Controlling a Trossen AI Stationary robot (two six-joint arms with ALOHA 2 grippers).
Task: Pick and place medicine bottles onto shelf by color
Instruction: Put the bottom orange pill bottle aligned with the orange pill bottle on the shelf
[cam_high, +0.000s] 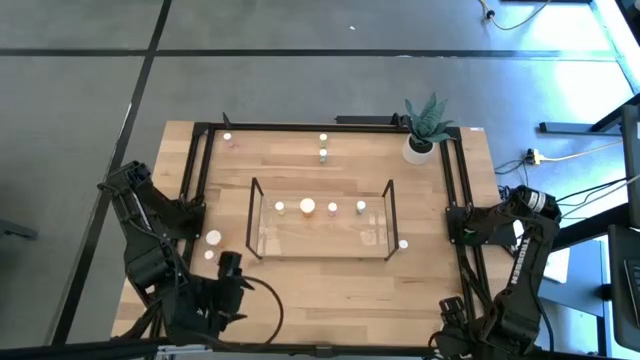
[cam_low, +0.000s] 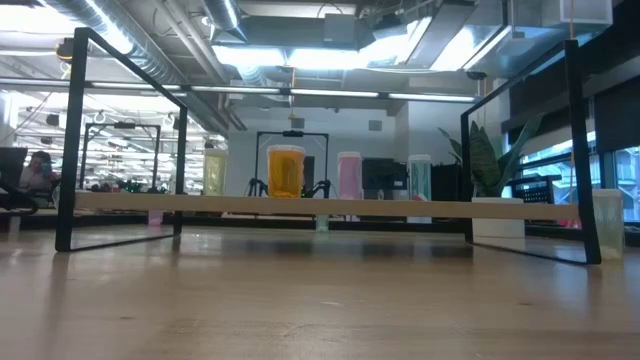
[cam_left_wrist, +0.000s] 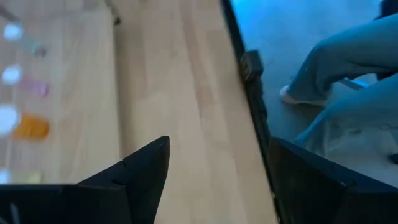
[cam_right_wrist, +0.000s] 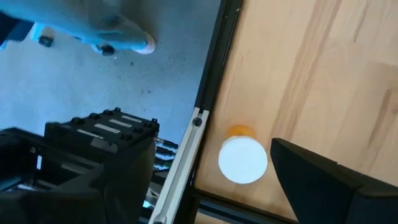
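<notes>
The clear shelf (cam_high: 320, 235) stands mid-table and carries a pale yellow bottle (cam_low: 215, 172), a big orange one (cam_low: 285, 172), a pink one (cam_low: 348, 175) and a green one (cam_low: 418, 178) in a row. Loose bottles stand on the wood: pink (cam_high: 228, 138) and green (cam_high: 323, 153) far back, white-capped ones (cam_high: 213, 238) near the shelf's left end, and one (cam_high: 403, 243) by its right end. My left gripper (cam_left_wrist: 217, 180) hovers open at the near left. My right gripper (cam_right_wrist: 205, 186) hangs open above an orange, white-capped bottle (cam_right_wrist: 242, 160), clear of it.
A black metal frame (cam_high: 200, 170) runs round the tabletop and passes close beside the orange bottle (cam_right_wrist: 202, 118). A white plant pot (cam_high: 420, 148) sits at the far right corner. A person's legs (cam_left_wrist: 336, 68) and a shoe (cam_right_wrist: 124, 37) show beyond the table.
</notes>
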